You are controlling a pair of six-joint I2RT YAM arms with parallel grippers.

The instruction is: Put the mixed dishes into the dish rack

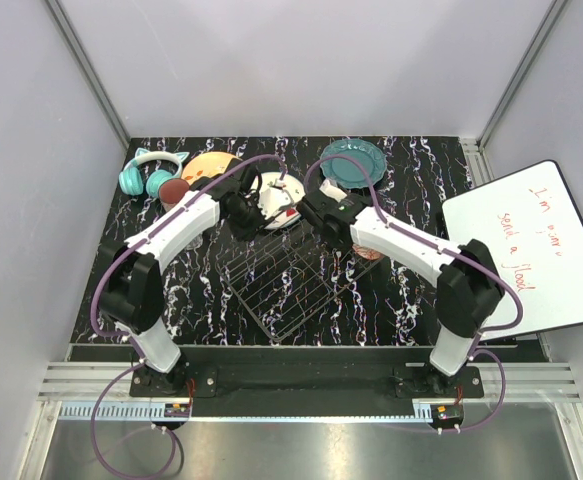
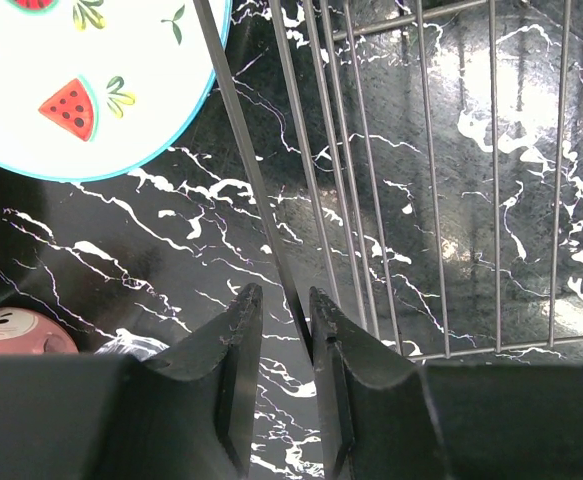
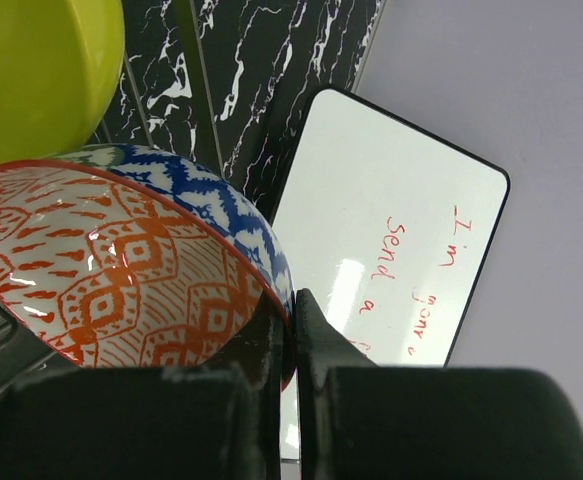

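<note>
The dish rack [image 1: 276,285] of dark wire sits mid-table, turned at an angle. My left gripper [image 1: 243,215] [image 2: 286,295] hangs at its far left corner, jaws a narrow gap apart. A thick rim wire [image 2: 256,180] runs between the fingertips against the right one, not clamped. My right gripper [image 1: 354,244] [image 3: 291,295] is shut on the rim of the red patterned bowl [image 3: 121,270] [image 1: 369,252]. The yellow-green bowl [image 3: 41,70] lies just beyond it. The watermelon-print plate [image 1: 281,200] [image 2: 81,80], teal plate [image 1: 352,162], tan floral plate [image 1: 208,168] and pink mug [image 2: 16,332] rest on the table behind the rack.
Teal cat-ear headphones [image 1: 151,172] lie at the far left corner. A whiteboard [image 1: 526,250] [image 3: 391,230] with red writing leans over the table's right edge. A small clear glass [image 2: 131,345] stands beside the mug. White walls enclose the table on three sides.
</note>
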